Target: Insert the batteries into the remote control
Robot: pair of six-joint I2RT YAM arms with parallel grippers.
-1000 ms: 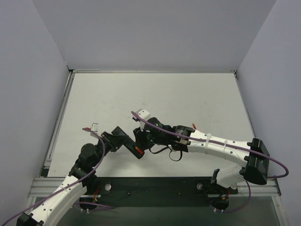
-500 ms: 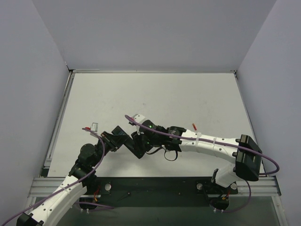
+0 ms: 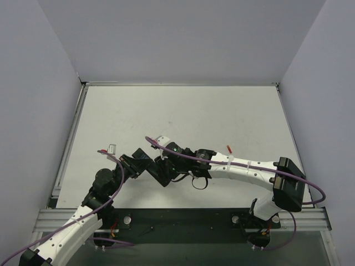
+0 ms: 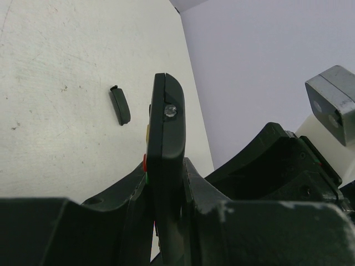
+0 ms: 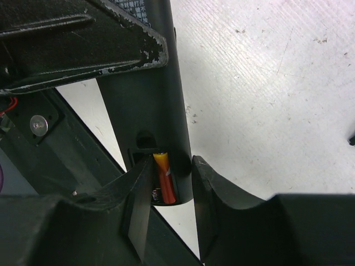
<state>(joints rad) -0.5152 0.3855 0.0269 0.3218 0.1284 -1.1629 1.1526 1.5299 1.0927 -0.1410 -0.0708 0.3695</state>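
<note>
My left gripper (image 4: 166, 188) (image 3: 145, 164) is shut on the remote control (image 4: 166, 127) (image 3: 162, 177), holding the slim black body on edge above the table. In the right wrist view the remote control (image 5: 147, 83) shows its back with the battery bay uncovered. One red battery (image 5: 165, 180) lies in that bay beside a spring. My right gripper (image 5: 169, 191) (image 3: 168, 162) is open but narrow, its fingers straddling the remote's bay end; one finger (image 5: 138, 194) overlaps the bay, the other stands just off the remote's edge. A second red battery (image 3: 228, 148) lies on the table.
A small black flat cover piece (image 4: 120, 105) lies on the white table (image 3: 183, 111) beyond the remote. The right wrist camera block (image 4: 333, 105) hangs close to the left gripper. Grey walls surround the table on three sides.
The right arm has come down to the remote's end and its jaws have narrowed around it. The left arm and the remote have stayed put.
</note>
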